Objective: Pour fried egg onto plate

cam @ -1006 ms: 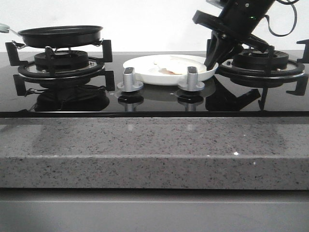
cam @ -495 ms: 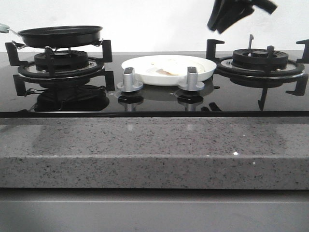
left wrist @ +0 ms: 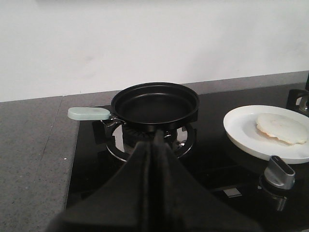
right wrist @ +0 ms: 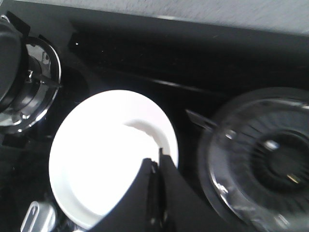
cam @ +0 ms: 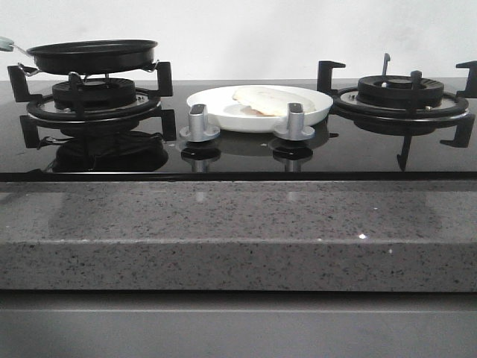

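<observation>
The white plate (cam: 261, 108) sits on the black hob between the two burners, and the pale fried egg (cam: 261, 99) lies on it. Both also show in the left wrist view, the plate (left wrist: 241, 137) and the egg (left wrist: 281, 128). The black pan (cam: 93, 55) with a pale green handle stands empty on the left burner; in the left wrist view the pan (left wrist: 154, 102) shows an empty inside. My left gripper (left wrist: 155, 140) is shut and empty, held back from the pan. My right gripper (right wrist: 157, 159) is shut and empty, high above the plate (right wrist: 96, 164). Neither gripper shows in the front view.
Two silver knobs (cam: 200, 123) (cam: 294, 121) stand in front of the plate. The right burner (cam: 399, 93) with black pan supports is bare. A speckled grey counter edge (cam: 238, 231) runs along the front. A white wall stands behind the hob.
My right arm has risen from beside the plate's right rim and left the front view. The egg now shows plainly on the plate. The pan has not moved.
</observation>
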You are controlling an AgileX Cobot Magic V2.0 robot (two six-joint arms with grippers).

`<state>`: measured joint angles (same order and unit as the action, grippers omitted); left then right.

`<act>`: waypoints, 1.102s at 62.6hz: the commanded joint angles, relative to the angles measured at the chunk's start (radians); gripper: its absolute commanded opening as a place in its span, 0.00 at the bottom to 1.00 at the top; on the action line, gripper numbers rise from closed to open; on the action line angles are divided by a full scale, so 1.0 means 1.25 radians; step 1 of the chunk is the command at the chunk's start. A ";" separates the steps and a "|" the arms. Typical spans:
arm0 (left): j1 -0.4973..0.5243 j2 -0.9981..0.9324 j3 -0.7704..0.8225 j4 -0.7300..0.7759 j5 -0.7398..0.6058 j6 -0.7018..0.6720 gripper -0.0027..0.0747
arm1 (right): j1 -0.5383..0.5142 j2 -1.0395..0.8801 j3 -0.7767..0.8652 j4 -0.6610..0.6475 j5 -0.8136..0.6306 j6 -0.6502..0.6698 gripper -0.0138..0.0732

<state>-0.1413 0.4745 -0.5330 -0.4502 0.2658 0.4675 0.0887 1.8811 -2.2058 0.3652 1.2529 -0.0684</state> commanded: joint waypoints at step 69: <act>-0.007 0.004 -0.017 -0.015 -0.054 -0.008 0.01 | 0.066 -1.213 1.328 -0.185 -0.576 -0.037 0.03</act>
<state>-0.1413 0.4745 -0.5259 -0.4519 0.2677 0.4675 0.1672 0.4059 -0.5381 0.1353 0.6193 -0.1057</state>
